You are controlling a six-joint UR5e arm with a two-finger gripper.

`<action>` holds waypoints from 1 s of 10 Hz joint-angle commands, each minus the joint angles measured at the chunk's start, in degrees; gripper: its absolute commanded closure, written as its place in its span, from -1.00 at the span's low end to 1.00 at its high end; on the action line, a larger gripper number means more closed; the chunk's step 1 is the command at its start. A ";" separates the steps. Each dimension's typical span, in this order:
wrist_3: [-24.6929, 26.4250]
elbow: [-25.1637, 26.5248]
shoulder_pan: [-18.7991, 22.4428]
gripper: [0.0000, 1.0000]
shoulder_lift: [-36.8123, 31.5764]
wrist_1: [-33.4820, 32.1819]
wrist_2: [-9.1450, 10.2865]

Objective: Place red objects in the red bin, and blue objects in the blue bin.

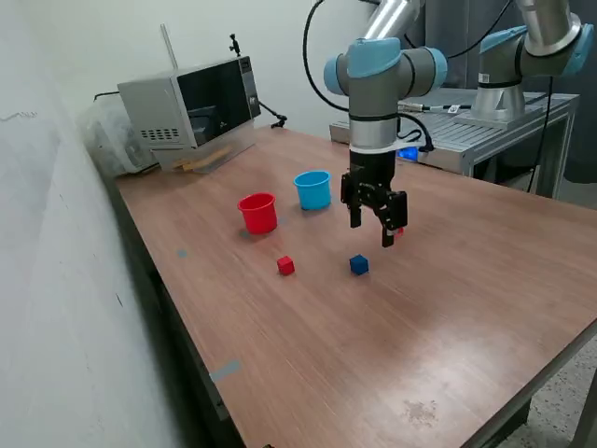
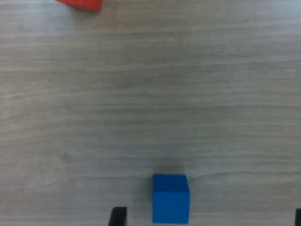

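Note:
The red cup (image 1: 258, 212) and the light blue cup (image 1: 313, 189) stand upright side by side on the wooden table (image 1: 466, 308). A red cube (image 1: 285, 266) and a dark blue cube (image 1: 359, 265) lie nearer the front. My gripper (image 1: 371, 231) hangs open and empty above the table, just behind the blue cube. A bit of red (image 1: 399, 232), seemingly a second red cube, peeks out beside one finger. A second blue cube is not in view. The wrist view shows a blue cube (image 2: 170, 197) between the spread fingertips (image 2: 117, 215), and a red edge (image 2: 82, 4).
A microwave-like grey box (image 1: 191, 107) stands at the table's far corner on the exterior view's left, by a white wall (image 1: 56, 280). A second robot base on a metal stand (image 1: 494, 103) is behind the table. A small tape mark (image 1: 224, 371) lies near the table's edge.

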 commanded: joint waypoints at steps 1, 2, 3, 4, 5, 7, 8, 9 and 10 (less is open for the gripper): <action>-0.09 -0.14 -0.11 -1.00 1.85 -1.52 0.00; -0.18 -0.23 -0.89 -1.00 2.03 -1.96 0.00; -0.18 -0.40 -1.07 -1.00 2.47 -2.14 0.09; -0.35 -0.58 -1.51 -1.00 2.82 -2.23 0.00; -0.44 -1.02 -1.86 -1.00 3.17 -2.23 0.00; -0.53 -1.11 -2.22 -1.00 3.17 -2.75 0.00; -0.53 -1.02 -2.22 -1.00 3.17 -3.01 0.09; -0.53 -1.02 -2.22 -1.00 3.17 -3.02 0.09; -0.53 -0.85 -2.13 -1.00 3.17 -3.02 0.09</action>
